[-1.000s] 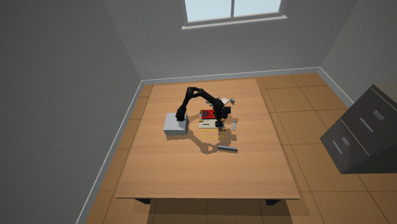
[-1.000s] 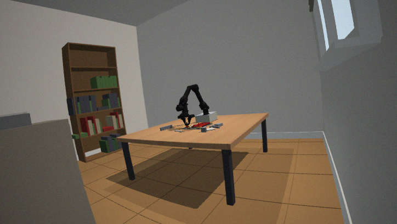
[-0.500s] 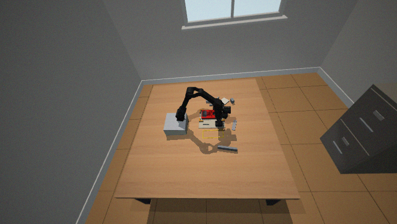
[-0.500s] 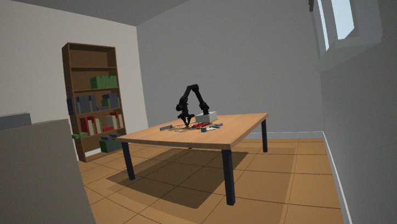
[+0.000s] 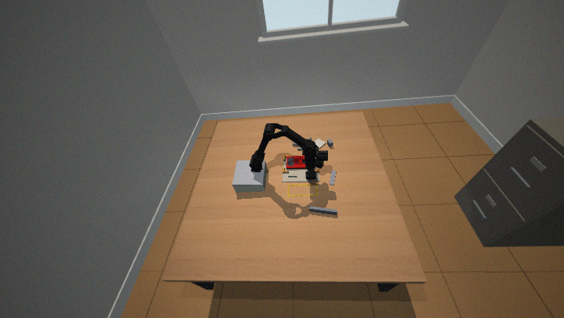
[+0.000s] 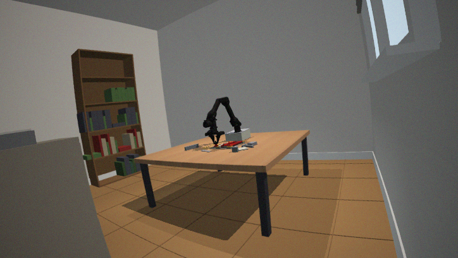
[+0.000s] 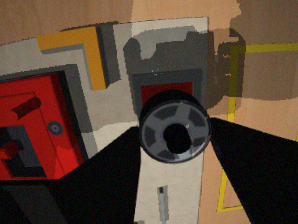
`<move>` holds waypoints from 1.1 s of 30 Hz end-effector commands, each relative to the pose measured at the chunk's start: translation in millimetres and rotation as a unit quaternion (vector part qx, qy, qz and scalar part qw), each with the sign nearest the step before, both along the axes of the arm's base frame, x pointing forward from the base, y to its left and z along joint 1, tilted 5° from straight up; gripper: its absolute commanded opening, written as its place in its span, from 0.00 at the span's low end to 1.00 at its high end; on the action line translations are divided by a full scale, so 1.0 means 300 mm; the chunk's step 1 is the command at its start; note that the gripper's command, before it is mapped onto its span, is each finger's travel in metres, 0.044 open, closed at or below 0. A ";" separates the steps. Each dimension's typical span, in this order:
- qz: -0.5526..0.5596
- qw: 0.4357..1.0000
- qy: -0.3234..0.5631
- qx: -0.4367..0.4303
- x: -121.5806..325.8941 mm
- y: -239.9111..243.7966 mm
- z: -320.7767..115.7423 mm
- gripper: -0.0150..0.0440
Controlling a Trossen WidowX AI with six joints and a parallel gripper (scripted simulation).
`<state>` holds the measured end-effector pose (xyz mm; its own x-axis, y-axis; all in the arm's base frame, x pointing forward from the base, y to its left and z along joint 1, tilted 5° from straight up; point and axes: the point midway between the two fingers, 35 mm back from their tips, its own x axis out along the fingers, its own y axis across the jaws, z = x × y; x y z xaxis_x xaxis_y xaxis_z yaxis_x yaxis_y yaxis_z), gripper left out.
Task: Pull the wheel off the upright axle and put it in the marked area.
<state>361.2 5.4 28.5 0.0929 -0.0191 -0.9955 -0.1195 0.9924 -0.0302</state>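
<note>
The wheel (image 7: 175, 156), with a black tyre and grey spoked hub, is between the two fingertips in the wrist view. My gripper (image 7: 173, 129) (image 5: 311, 178) (image 6: 216, 145) is shut on it, one finger at each side. The wheel is over a red block (image 7: 165, 90) in a dark grey square on the pale board (image 7: 115, 107) (image 5: 287, 179). The upright axle is hidden; only a dark hole shows in the hub. I cannot tell whether the wheel is raised on the axle. The marked area, a yellow outline (image 5: 302, 196) (image 7: 270, 48), lies on the table beside the board.
A red housing (image 7: 47, 95) (image 5: 292, 162) sits on the board, with an orange corner bracket (image 7: 96, 62) near it. A grey bar (image 5: 322, 210) (image 6: 191, 147) lies beyond the marked area. A flat grey piece (image 5: 333, 178), a pale plate (image 5: 319, 143) and a grey block (image 5: 329, 142) lie around the board.
</note>
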 end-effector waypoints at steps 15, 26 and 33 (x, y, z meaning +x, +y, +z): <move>0.000 1.000 -0.002 -0.001 -0.001 0.001 0.025 0.25; 0.000 1.000 -0.003 -0.001 -0.002 0.001 0.037 0.25; 0.000 1.000 -0.003 -0.001 -0.003 0.001 0.044 0.25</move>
<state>359.7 5.6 38.4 0.0929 -0.0202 -0.9955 -0.1206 0.9922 -0.0314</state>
